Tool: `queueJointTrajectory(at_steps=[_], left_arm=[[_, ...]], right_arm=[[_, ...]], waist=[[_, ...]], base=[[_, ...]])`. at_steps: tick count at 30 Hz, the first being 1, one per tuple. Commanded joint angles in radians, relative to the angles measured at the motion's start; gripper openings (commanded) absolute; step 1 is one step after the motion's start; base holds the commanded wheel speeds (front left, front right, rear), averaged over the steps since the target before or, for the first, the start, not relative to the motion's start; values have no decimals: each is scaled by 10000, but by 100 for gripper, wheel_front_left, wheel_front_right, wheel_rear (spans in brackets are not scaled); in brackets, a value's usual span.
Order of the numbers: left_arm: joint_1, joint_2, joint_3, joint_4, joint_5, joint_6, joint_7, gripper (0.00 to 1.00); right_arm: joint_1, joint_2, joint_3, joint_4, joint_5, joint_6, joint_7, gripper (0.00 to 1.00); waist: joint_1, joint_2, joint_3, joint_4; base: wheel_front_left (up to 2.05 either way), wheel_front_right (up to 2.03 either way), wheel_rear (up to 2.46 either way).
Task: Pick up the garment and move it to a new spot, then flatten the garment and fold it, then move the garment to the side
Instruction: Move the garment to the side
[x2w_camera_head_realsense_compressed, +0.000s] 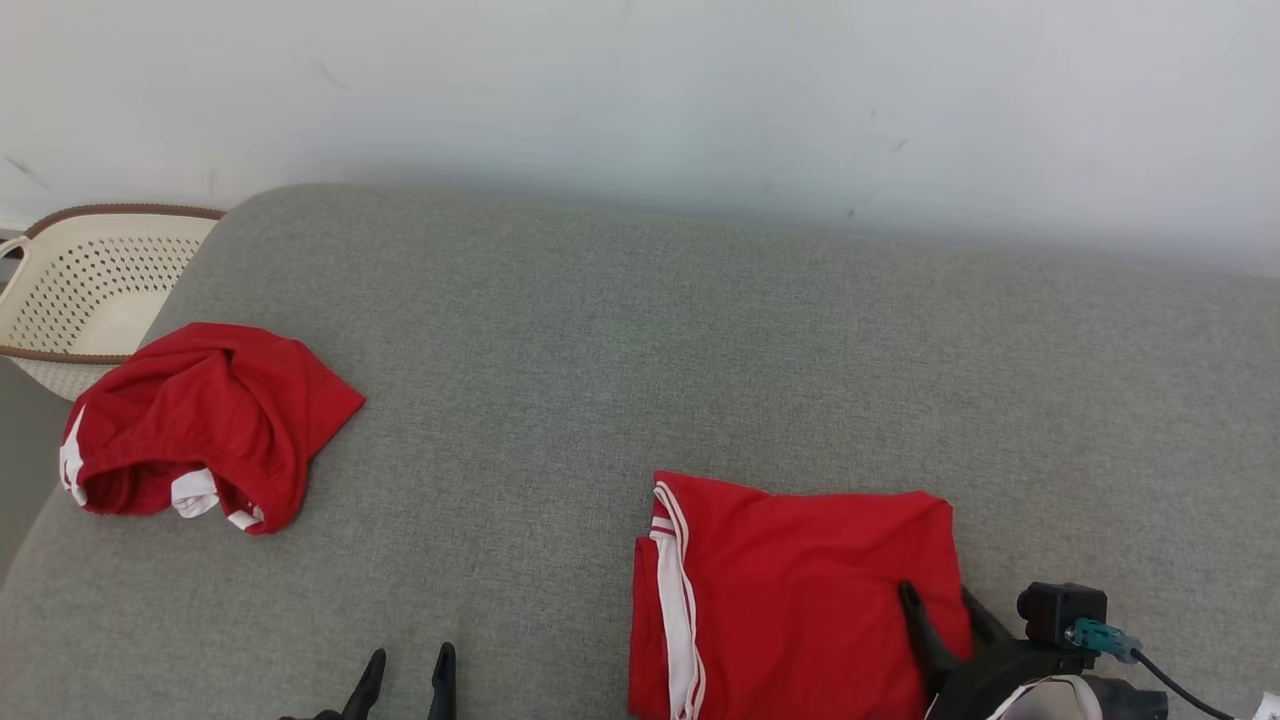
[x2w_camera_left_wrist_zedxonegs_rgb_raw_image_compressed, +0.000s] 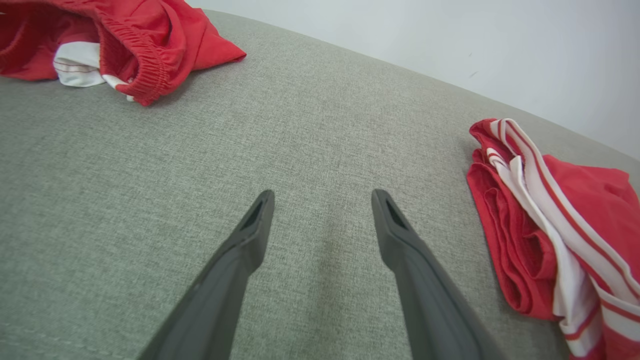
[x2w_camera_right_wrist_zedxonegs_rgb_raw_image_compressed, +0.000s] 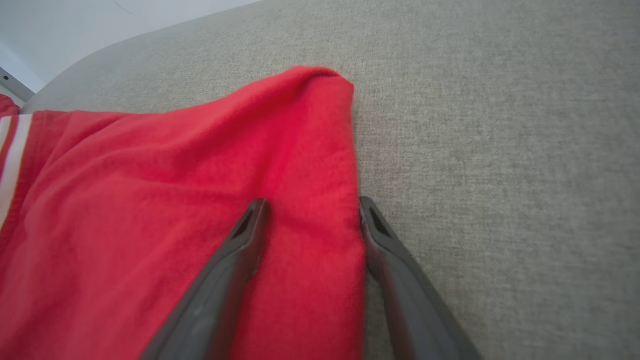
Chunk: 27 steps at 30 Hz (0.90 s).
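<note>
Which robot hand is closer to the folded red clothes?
Right. The right gripper straddles the edge of the folded red garment; the left gripper hovers over bare grey cushion, apart from it.

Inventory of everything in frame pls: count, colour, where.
folded garment: 1, red with white stripes, near right of surface
crumpled garment: 1, red with white trim, left side of surface
basket: 1, cream with brown rim, beyond the surface's left corner
surface: 1, grey fabric, under both garments
wall: 1, white, behind
left gripper: 1, dark, open, over bare surface at near edge
right gripper: 1, dark, open, straddling folded garment's right edge
</note>
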Motion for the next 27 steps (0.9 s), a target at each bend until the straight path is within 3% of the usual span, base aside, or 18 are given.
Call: queueJointTrajectory(at_steps=[1,13,27], left_arm=[[-37,18,11,12,127,-12,-6,100],[48,16,70,-120,266,-12,-5,100],[-256,16,104,-372,952,62,-5,100]], right_arm=[[74,130,201,200,156,-6,46,0],[92,-46,-692,-603,-374,-9,23,0],[208,155,-1108,-966,-749,-7,23,0]], waist=[[1,0,-22,-28],[1,0,-324,-589],[1,0,-232,-2611]], base=[[0,0,0],[0,0,0],[0,0,0]])
